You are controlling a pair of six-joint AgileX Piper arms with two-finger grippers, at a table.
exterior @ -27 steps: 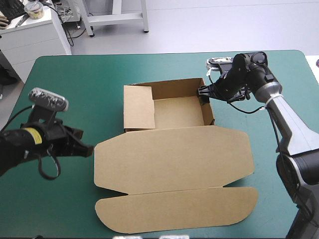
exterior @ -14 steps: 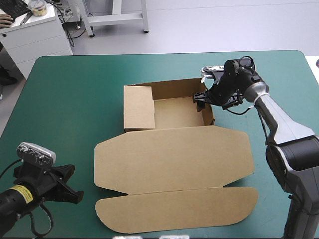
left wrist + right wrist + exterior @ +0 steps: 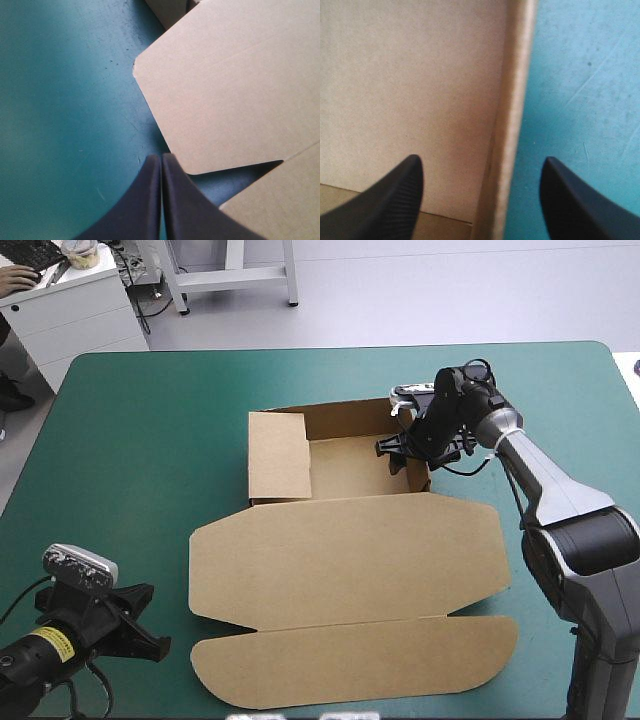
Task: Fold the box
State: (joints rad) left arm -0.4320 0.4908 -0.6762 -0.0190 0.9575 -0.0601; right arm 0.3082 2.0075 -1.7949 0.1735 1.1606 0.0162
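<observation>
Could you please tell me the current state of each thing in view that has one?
Box: open tray, walls raised, lid lying flat.
Left tool: shut, empty, beside the lid's edge.
Right tool: open, astride the tray's right wall.

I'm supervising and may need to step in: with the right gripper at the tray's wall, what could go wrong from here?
1. The open right gripper straddles the tray's right wall; an off-centre squeeze might crease it.
2. The shut left gripper is off the box, beside the lid corner, so nothing pins the board and it may slide when pushed.
</observation>
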